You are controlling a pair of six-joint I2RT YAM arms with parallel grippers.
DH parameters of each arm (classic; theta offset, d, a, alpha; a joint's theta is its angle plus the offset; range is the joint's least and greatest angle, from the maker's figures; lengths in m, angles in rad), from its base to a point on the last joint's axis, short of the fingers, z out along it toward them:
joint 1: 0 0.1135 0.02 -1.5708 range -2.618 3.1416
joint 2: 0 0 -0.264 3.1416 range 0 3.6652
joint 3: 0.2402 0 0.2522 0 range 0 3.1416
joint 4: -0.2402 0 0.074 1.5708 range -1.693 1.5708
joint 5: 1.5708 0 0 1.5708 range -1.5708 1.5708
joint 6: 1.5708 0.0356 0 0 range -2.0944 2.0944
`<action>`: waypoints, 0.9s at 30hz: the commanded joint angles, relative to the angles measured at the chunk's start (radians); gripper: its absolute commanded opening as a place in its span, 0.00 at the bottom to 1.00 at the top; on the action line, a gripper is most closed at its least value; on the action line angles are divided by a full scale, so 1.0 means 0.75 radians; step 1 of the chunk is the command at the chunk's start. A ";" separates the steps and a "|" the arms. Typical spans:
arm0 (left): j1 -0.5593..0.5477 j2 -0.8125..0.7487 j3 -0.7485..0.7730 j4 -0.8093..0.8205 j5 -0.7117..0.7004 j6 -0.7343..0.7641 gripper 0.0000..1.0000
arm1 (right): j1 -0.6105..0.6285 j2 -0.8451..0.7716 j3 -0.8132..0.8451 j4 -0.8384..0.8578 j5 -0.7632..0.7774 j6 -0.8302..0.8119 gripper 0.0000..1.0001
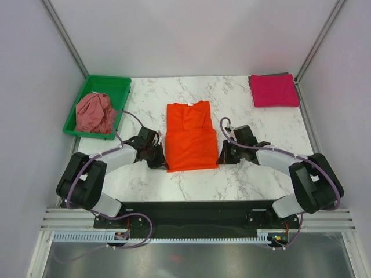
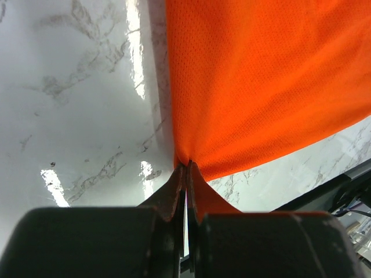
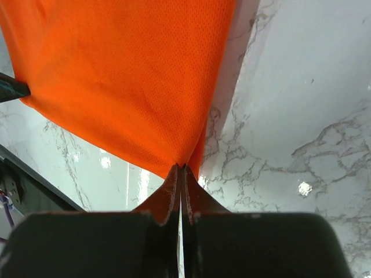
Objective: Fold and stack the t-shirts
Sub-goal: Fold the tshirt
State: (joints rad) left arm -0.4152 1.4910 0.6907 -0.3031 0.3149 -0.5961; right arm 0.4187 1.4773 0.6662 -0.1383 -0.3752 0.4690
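**Grip on both sides of the orange t-shirt [image 1: 191, 142]**

From my seat at the controls, the orange t-shirt lies in the middle of the table [image 1: 249, 179] as a narrow rectangle. Its collar points to the far edge, and a second layer of cloth lies over its near half.

The left tool [image 1: 162, 157] is at the shirt's left edge, close to its near-left corner. In the left wrist view its fingers [image 2: 174, 191] are closed tight on a small pinch of the orange mesh, which fans out from the tips.

The right tool [image 1: 221, 156] is at the opposite edge, near the shirt's near-right corner. In the right wrist view its fingers [image 3: 191, 194] are pressed together on a fold of the same cloth.

The magenta t-shirt [image 1: 274, 90] lies folded flat at the far right corner of the table, well apart from both arms. The dusty rose t-shirt [image 1: 95, 113] sits crumpled in the green tray [image 1: 110, 84] at the far left corner.
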 commanded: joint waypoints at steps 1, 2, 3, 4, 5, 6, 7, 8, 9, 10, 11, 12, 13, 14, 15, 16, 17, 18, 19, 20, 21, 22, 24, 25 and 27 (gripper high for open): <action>-0.015 -0.029 -0.031 0.011 -0.013 -0.044 0.02 | 0.021 -0.053 -0.050 -0.012 0.036 0.003 0.00; -0.019 -0.033 -0.041 0.011 -0.013 -0.048 0.02 | 0.023 -0.057 -0.076 -0.010 0.042 0.003 0.00; -0.025 -0.039 -0.047 0.011 -0.009 -0.050 0.02 | 0.021 -0.071 -0.091 -0.014 0.048 0.005 0.00; -0.025 -0.051 -0.054 0.007 -0.009 -0.054 0.02 | 0.023 -0.080 -0.103 -0.016 0.052 0.007 0.00; -0.027 -0.061 -0.070 0.007 -0.001 -0.062 0.02 | 0.025 -0.090 -0.115 -0.020 0.060 0.011 0.00; -0.029 -0.071 -0.080 0.005 0.003 -0.068 0.02 | 0.025 -0.112 -0.137 -0.036 0.065 0.015 0.00; -0.031 -0.100 -0.103 0.003 0.001 -0.079 0.02 | 0.029 -0.125 -0.148 -0.043 0.069 0.017 0.00; -0.033 -0.110 -0.115 0.005 0.010 -0.083 0.02 | 0.033 -0.143 -0.166 -0.055 0.077 0.013 0.00; -0.043 -0.119 -0.125 0.001 0.012 -0.085 0.03 | 0.039 -0.149 -0.172 -0.063 0.079 0.013 0.00; -0.050 -0.127 -0.131 0.001 0.018 -0.087 0.03 | 0.045 -0.155 -0.179 -0.071 0.083 0.013 0.00; -0.054 -0.135 -0.142 0.003 0.030 -0.085 0.04 | 0.049 -0.164 -0.193 -0.083 0.087 0.017 0.00; -0.060 -0.139 -0.148 0.001 0.056 -0.085 0.05 | 0.051 -0.184 -0.201 -0.088 0.095 0.017 0.00; -0.060 -0.145 -0.156 0.001 0.065 -0.087 0.04 | 0.055 -0.196 -0.209 -0.090 0.099 0.023 0.00; -0.064 -0.151 -0.170 0.001 0.067 -0.091 0.05 | 0.055 -0.209 -0.217 -0.092 0.103 0.027 0.00; -0.070 -0.178 -0.178 0.003 0.057 -0.095 0.05 | 0.055 -0.225 -0.228 -0.092 0.103 0.031 0.00; -0.070 -0.190 -0.187 0.001 0.053 -0.095 0.05 | 0.057 -0.229 -0.232 -0.094 0.103 0.039 0.00; -0.070 -0.198 -0.199 0.003 0.047 -0.095 0.06 | 0.061 -0.235 -0.236 -0.094 0.103 0.043 0.00; -0.070 -0.215 -0.203 -0.001 0.051 -0.095 0.07 | 0.066 -0.237 -0.238 -0.096 0.105 0.047 0.00; -0.070 -0.223 -0.207 -0.001 0.055 -0.099 0.08 | 0.074 -0.241 -0.238 -0.096 0.108 0.050 0.00; -0.072 -0.227 -0.211 -0.003 0.063 -0.101 0.11 | 0.076 -0.241 -0.238 -0.098 0.108 0.052 0.00; -0.070 -0.233 -0.213 -0.001 0.089 -0.101 0.15 | 0.078 -0.241 -0.236 -0.098 0.108 0.054 0.01; -0.072 -0.251 -0.215 -0.001 0.108 -0.107 0.20 | 0.084 -0.243 -0.234 -0.104 0.106 0.058 0.06; -0.072 -0.282 -0.215 -0.015 0.159 -0.113 0.30 | 0.086 -0.262 -0.224 -0.130 0.114 0.072 0.16; -0.072 -0.323 -0.207 -0.015 0.159 -0.113 0.30 | 0.088 -0.272 -0.216 -0.147 0.124 0.080 0.21; -0.070 -0.368 -0.156 -0.015 0.159 -0.113 0.30 | 0.088 -0.301 -0.177 -0.222 0.179 0.093 0.30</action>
State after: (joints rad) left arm -0.4679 1.2804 0.5320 -0.3176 0.3962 -0.6586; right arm 0.4805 1.2907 0.5011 -0.2207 -0.3119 0.5236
